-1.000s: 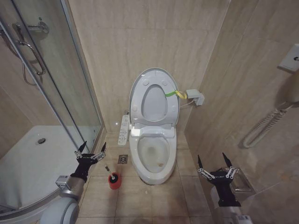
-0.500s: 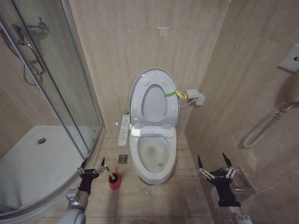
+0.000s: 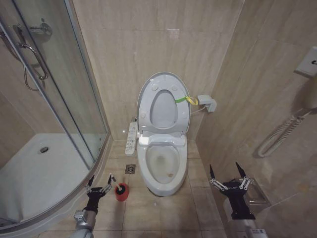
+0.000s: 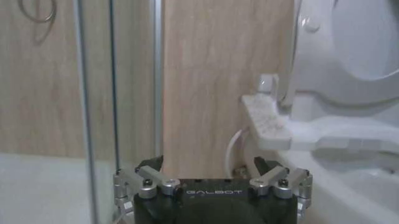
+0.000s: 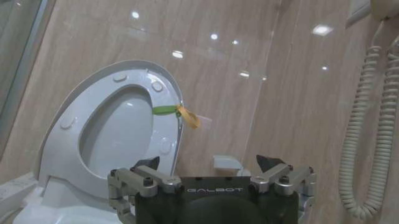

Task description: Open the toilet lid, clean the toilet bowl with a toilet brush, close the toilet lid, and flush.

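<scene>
In the head view the lid [image 3: 163, 104] stands upright against the back wall with the seat raised too, so the bowl [image 3: 162, 166] lies open at the middle of the picture. The brush [image 3: 117, 186] stands in its red holder [image 3: 120, 192] on the floor tiles, at about 8 o'clock from the bowl and close to its base. The left gripper [image 3: 100, 184] hangs low, just beside the brush at its 9 o'clock, with fingers spread wide and nothing between them. The right gripper [image 3: 227, 174] waits at 4 o'clock from the bowl, near the right wall, and is also spread and empty. I judge that the step in hand is to take the brush: the left gripper should move toward 3 o'clock until the thin handle lies between the fingers, then pinch it high on the stick, so the holder does not tip or come up with it. In the left wrist view the left gripper [image 4: 214, 169] is spread, and past it I see the side panel [image 4: 267, 119] and the bowl edge; the shower glass [image 4: 93, 93] is at one side. In the right wrist view the right gripper [image 5: 211, 165] is spread before the raised lid [image 5: 112, 133]. The handle is very thin in the head view, and I cannot tell whether a finger already touches it.
</scene>
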Controlling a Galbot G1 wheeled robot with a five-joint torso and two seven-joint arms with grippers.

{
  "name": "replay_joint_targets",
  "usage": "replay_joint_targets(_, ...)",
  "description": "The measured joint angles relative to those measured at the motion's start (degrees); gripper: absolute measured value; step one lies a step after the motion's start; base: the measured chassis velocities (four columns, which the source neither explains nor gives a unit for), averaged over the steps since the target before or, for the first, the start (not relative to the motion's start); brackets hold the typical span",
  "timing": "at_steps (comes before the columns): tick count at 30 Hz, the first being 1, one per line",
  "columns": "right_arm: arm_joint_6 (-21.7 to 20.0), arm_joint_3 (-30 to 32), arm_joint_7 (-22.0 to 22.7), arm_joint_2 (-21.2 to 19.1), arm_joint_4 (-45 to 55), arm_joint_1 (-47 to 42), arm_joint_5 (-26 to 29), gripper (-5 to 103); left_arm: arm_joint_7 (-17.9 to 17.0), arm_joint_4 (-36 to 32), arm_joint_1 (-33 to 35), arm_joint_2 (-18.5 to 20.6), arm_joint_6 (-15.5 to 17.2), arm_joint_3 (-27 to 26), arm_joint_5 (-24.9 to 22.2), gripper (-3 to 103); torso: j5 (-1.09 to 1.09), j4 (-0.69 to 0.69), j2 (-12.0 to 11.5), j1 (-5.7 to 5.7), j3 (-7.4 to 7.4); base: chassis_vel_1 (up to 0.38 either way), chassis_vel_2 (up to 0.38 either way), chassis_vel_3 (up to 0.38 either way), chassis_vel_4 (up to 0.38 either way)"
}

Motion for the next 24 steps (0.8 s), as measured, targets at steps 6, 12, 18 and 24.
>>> replay_joint_targets(6,0.0,0.0,0.0,0.0,0.0,0.0,0.0,100,0.9,5.7,-2.3,0.0,-2.0,0.1,-0.8,98,0.0,0.0,0.0,0.0,0.0,0.0,0.0,0.0,0.0)
replay_joint_targets(12,0.0,0.0,0.0,0.0,0.0,0.0,0.0,100,1.9,11.8,-6.5,0.3,-2.8,0.9,-1.5,98,-0.01,0.0,0.0,0.0,0.0,0.0,0.0,0.0,0.0)
replay_joint_targets(18,0.0,0.0,0.0,0.0,0.0,0.0,0.0,100,3.7,19.6,-12.2,0.5,-3.0,3.0,-3.4,98,-0.01,0.0,0.0,0.0,0.0,0.0,0.0,0.0,0.0)
replay_joint_targets(24,0.0,0.0,0.0,0.0,0.0,0.0,0.0,100,6.9,26.0,-17.0,0.7,-4.4,4.2,-3.5,98,0.0,-0.01,0.0,0.0,0.0,0.0,0.0,0.0,0.0)
